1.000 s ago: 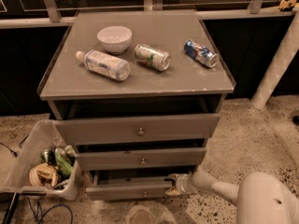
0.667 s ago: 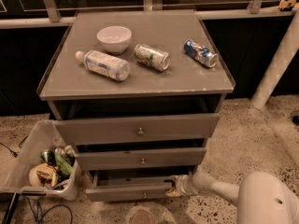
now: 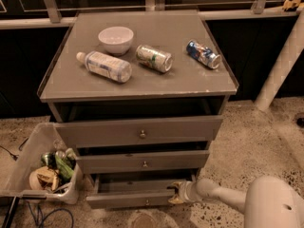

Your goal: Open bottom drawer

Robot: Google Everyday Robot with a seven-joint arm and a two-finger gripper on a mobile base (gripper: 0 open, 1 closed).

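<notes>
"Compared with a second before, the narrow grey wooden bottom drawer (image 3: 128,199) sat a shade farther out of the grey three-drawer cabinet (image 3: 156,87), didn't it?"

"Only a shade. It was part open, lowest of the three, its front forward of the mid-sized grey drawer front (image 3: 109,163) above, with plain grey inside showing behind the panel."

"And the robot's two-finger gripper (image 3: 175,193)?"

"Low near the floor, at the right end of that drawer's front, where it had been, on the end of a white arm (image 3: 213,194) reaching in from the lower right. Whether it was clamped or loose, I could not tell."

"What lay on top?"

"A white round bowl (image 3: 116,39) at the back; in front, lying on their sides, a clear plastic bottle (image 3: 104,66), a green-and-white can (image 3: 154,58) and a blue can (image 3: 203,54) (each apart from the others). A pale bin (image 3: 33,141) holding scraps stood on the floor to the left."
</notes>
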